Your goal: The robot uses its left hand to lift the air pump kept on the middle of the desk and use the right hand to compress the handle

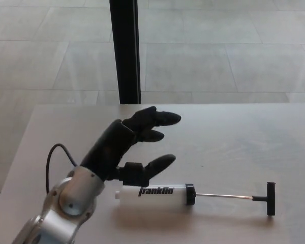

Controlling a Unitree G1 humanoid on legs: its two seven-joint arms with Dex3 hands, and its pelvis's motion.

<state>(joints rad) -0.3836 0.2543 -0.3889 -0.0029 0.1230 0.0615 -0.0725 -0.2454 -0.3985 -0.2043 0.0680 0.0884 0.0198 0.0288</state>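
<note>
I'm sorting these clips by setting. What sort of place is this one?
Probably an indoor hall or lab space: a plain light-grey desk stands on a floor of large pale tiles, with a black vertical post behind it. The desk holds only a white Franklin air pump.

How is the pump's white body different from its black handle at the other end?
The white body is a thick tube lying lengthwise with "franklin" printed on it; the black handle is a short, thin, unmarked bar set crosswise. The body lies just beside the robot's open left hand; the handle lies far from it. A thin metal rod joins them, and both rest on the desk.
</note>
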